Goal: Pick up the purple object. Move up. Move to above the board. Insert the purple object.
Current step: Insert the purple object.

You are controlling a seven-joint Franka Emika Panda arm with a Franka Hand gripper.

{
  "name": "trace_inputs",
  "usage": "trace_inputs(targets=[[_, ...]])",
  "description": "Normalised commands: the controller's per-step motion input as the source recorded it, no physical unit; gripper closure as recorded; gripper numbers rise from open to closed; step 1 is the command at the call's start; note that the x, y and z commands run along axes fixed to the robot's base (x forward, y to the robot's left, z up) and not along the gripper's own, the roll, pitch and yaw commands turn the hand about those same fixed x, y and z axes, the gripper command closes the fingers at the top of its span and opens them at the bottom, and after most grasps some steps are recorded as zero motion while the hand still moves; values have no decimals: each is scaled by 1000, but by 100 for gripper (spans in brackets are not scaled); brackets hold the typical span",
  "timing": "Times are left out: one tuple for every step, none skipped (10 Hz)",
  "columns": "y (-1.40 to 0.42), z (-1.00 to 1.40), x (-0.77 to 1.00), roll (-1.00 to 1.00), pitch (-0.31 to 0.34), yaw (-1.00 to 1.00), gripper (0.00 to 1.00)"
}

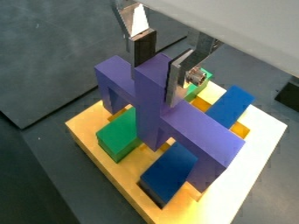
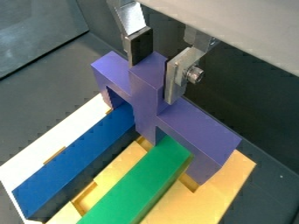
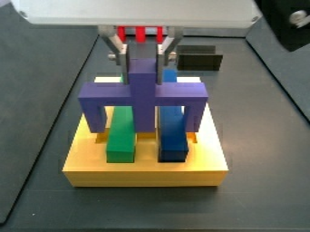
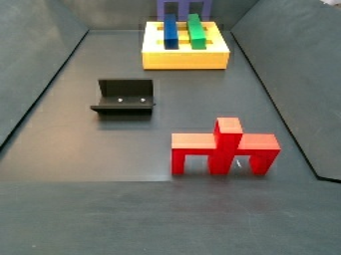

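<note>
The purple object (image 3: 143, 95) is held upright just above the yellow board (image 3: 145, 168). Its two legs hang just above the board and its crossbar spans a green bar (image 3: 120, 140) and a blue bar (image 3: 173, 140). My gripper (image 3: 143, 62) is directly above it, with the fingers on either side of the top of the central stem. In both wrist views the purple object (image 1: 176, 122) (image 2: 152, 96) has the gripper (image 1: 160, 77) (image 2: 156, 77) closed on its stem, over the board (image 1: 87, 131) (image 2: 246, 175). From the far side view the board (image 4: 180, 60) is at the back.
A red blocky piece (image 4: 224, 149) stands on the dark floor near the front. The fixture (image 4: 124, 97) stands to the left between it and the board, and it also shows behind the board in a side view (image 3: 200, 59).
</note>
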Motion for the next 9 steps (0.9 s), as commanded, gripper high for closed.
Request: trace_inputs(targets=[[0, -126, 9, 0, 0, -14, 100], [0, -86, -29, 0, 0, -57, 100], [0, -11, -171, 0, 0, -69, 100], [0, 0, -109, 11, 0, -31, 100], [0, 71, -163, 86, 0, -26, 100], [-23, 71, -89, 106, 0, 0, 100], [0, 0, 17, 74, 10, 0, 100], [0, 0, 97, 60, 19, 0, 100], [0, 43, 111, 34, 14, 0, 100]])
